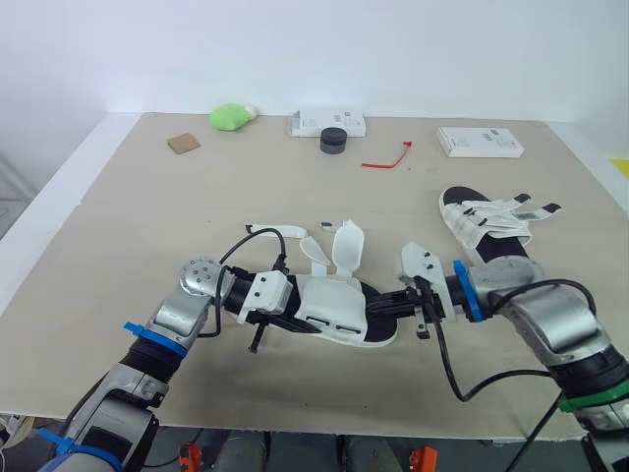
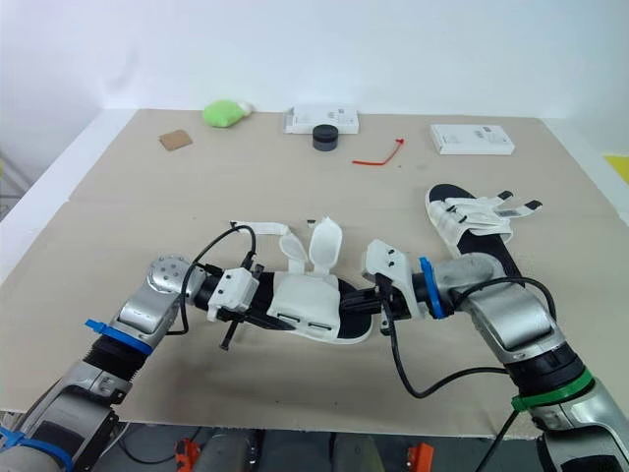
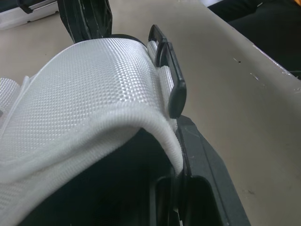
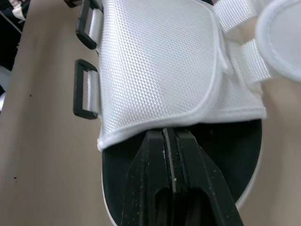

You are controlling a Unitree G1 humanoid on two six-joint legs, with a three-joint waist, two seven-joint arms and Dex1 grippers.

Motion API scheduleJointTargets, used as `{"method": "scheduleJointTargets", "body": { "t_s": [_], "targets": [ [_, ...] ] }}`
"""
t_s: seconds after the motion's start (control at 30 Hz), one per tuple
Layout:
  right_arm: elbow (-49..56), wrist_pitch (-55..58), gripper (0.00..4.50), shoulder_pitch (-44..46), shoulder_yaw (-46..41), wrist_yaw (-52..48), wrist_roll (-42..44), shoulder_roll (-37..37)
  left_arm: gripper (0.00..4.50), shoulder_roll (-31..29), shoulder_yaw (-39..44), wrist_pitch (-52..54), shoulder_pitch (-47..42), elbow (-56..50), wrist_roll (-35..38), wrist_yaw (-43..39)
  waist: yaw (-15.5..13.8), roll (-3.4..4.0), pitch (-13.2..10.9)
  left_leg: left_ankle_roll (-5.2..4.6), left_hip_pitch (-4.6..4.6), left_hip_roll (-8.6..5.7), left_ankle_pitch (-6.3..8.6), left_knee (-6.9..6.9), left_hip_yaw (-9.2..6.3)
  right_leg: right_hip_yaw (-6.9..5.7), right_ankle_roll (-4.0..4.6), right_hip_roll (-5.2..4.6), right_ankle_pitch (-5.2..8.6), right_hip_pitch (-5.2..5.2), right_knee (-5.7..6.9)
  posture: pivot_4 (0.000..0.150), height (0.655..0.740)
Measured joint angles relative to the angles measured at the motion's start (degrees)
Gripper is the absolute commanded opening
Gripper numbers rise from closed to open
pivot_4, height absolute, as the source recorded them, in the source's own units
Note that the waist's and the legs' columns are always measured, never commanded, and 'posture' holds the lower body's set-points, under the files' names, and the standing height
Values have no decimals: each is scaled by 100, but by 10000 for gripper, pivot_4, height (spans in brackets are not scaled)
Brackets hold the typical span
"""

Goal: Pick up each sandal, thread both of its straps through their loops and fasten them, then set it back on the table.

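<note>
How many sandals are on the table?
2. The near sandal sits back from the table's front edge, between the left gripper and right gripper, straps undone. The far sandal lies farther back on the robot's right. None seems hidden.

Beige tabletop (image 1: 118,216) against a plain white wall (image 1: 393,49)

Head stereo pair: mounted high, aimed fwd and down over desk (image 1: 118,197), far enough back to take in most of top plus both arms. Same scene in both eyes, offset a bit sideways. L wrist cam: jammed v. close against white strap (image 3: 94,94) of near sandal (image 1: 339,320). R wrist cam: aimed along own pincer (image 4: 170,134) onto same sandal, close up, from opposite end.
</note>
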State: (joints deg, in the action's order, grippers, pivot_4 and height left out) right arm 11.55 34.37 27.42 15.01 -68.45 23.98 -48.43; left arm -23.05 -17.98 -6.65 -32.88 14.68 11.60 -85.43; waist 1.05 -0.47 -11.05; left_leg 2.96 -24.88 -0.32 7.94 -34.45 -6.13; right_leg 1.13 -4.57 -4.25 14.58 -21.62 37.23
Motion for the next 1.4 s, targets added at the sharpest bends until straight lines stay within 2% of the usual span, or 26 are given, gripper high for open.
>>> {"method": "scheduleJointTargets", "body": {
  "t_s": [0.5, 0.87, 1.4],
  "targets": [
    [-839, 129, 132, 445, 33, -170, -149, 710, 0, 141, 157, 827, 66, -187, 24, 466, 24, 1, 1, 2, 6, 4, -3, -1, 0, -1, 0, 4, -8, 1, 1, 1500, 7400],
    [-1582, -309, 132, 740, 62, -753, -347, 936, 0, 107, 197, 409, 99, -24, 11, 344, 32, 3, 2, 5, 14, 10, -4, 3, 0, -1, 6, 11, -10, 2, 2, 1500, 7400],
    [-2089, -700, 132, 959, 329, -765, -1065, 1604, 0, -13, 267, 268, 86, 213, -39, 201, 149, 26, 31, 6, 60, 79, -5, 7, 2, 0, 68, 76, -16, 27, 7, 1500, 7400]
  ]
}}
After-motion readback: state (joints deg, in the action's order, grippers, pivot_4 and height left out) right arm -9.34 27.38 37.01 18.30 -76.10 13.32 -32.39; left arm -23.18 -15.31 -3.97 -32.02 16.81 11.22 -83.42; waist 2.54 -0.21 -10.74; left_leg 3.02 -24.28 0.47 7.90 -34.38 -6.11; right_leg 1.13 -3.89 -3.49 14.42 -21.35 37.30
